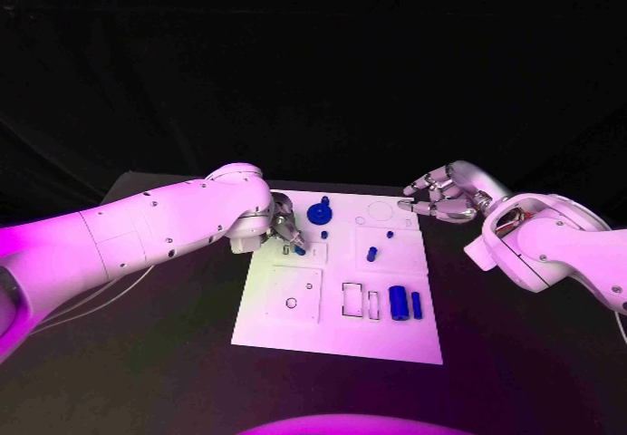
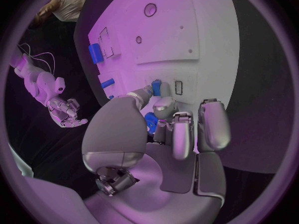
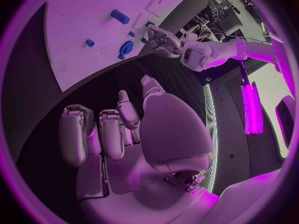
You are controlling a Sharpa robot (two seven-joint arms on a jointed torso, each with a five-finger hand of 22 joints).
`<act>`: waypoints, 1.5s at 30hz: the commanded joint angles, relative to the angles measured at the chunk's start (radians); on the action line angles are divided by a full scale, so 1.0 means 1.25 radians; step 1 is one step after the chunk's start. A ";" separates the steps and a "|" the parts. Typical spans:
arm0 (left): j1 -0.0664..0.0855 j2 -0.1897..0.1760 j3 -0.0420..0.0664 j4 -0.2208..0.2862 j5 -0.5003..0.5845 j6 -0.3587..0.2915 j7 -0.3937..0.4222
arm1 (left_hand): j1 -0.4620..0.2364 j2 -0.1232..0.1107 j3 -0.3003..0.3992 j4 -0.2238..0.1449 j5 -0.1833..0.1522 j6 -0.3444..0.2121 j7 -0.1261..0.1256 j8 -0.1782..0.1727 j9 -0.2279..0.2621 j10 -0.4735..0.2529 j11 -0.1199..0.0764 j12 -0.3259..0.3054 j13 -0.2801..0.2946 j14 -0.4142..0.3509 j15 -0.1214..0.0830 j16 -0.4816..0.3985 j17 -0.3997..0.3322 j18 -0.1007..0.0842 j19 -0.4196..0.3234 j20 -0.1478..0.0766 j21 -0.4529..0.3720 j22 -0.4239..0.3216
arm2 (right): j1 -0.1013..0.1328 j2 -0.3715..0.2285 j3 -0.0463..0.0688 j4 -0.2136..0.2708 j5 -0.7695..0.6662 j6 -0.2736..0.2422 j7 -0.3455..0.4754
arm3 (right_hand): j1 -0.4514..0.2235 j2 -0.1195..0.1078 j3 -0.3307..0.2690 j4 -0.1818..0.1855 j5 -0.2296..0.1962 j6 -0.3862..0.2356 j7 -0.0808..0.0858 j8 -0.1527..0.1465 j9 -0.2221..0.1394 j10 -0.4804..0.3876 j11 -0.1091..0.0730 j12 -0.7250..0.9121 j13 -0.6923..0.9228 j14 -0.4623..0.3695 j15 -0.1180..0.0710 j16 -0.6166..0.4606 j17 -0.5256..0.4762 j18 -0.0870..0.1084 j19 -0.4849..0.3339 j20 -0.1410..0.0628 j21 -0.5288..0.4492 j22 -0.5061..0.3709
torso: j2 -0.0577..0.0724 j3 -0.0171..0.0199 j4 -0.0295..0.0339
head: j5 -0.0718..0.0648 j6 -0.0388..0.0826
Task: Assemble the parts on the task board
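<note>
The white task board [image 1: 294, 322] lies in the middle of the black table. My left hand [image 1: 283, 229] is over the board's far left part and pinches a small blue part [image 2: 156, 88] between thumb and a finger, low over the board beside a small rectangular slot [image 2: 179, 87]. My right hand [image 1: 439, 199] hovers off the board's far right corner, fingers loosely bent and apart from the thumb, holding nothing. A round blue part [image 1: 320, 215] and a short blue peg [image 1: 371, 253] lie on the board's far half. Two blue cylinders [image 1: 397, 303] lie at the near right.
Outlined recesses [image 1: 354, 299] and small holes [image 1: 292, 303] mark the board's near half, and a round recess [image 1: 381, 211] sits at its far right. Black table [image 1: 523, 344] surrounds the board on all sides. White cables [image 1: 91, 294] trail under my left arm.
</note>
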 commanded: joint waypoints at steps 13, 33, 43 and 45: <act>-0.001 0.007 0.000 0.000 0.003 0.025 -0.002 | -0.029 0.003 0.013 -0.001 0.003 0.029 -0.018 0.011 0.007 0.017 -0.003 0.014 0.010 0.077 -0.008 0.005 0.197 -0.010 0.009 -0.002 0.011 0.010 | -0.001 0.002 0.000 -0.001 -0.004 0.011 0.003 | 0.001 0.008 -0.006 -0.001 0.006 0.005 0.001 0.003 -0.002 -0.001 -0.005 -0.002 -0.001 0.053 -0.005 -0.004 0.076 0.007 -0.001 -0.006 -0.004 0.128 | 0.000 -0.0001 0.0000 | 0.000 -0.002; -0.001 0.020 0.000 -0.018 0.002 0.035 -0.010 | -0.074 0.010 0.015 0.009 0.003 0.033 -0.018 0.013 0.010 0.020 -0.003 0.014 0.011 0.077 -0.009 0.005 0.197 -0.010 0.010 -0.002 0.012 0.012 | -0.001 0.000 0.000 0.002 -0.004 0.011 0.003 | 0.001 0.008 -0.007 0.000 0.009 0.005 0.001 0.003 -0.002 -0.001 -0.005 -0.002 -0.002 0.053 -0.005 -0.005 0.076 0.007 -0.001 -0.006 -0.004 0.127 | 0.000 0.0000 -0.0009 | -0.003 -0.003; -0.001 0.022 0.000 -0.022 -0.007 0.031 -0.014 | -0.111 -0.002 -0.005 0.016 0.002 0.038 -0.018 0.016 0.012 0.022 -0.002 0.014 0.011 0.077 -0.008 0.005 0.197 -0.011 0.010 -0.002 0.013 0.014 | -0.001 -0.001 0.000 0.003 -0.004 0.010 0.004 | 0.001 0.008 -0.007 0.000 0.009 0.005 0.001 0.003 -0.002 -0.001 -0.005 -0.002 -0.002 0.052 -0.005 -0.005 0.075 0.007 -0.001 -0.006 -0.005 0.127 | 0.000 -0.0002 0.0001 | -0.005 -0.004; -0.001 0.022 0.000 -0.023 -0.008 0.028 -0.015 | -0.123 -0.007 -0.016 0.021 0.002 0.039 -0.018 0.016 0.013 0.023 -0.002 0.014 0.011 0.077 -0.008 0.005 0.197 -0.011 0.010 -0.002 0.013 0.014 | -0.001 -0.001 0.000 0.003 -0.004 0.010 0.005 | 0.000 0.008 -0.007 0.000 0.009 0.005 0.001 0.003 -0.002 -0.003 -0.005 -0.003 -0.004 0.052 -0.005 -0.006 0.074 0.007 -0.002 -0.006 -0.006 0.126 | 0.000 -0.0001 0.0001 | -0.005 -0.004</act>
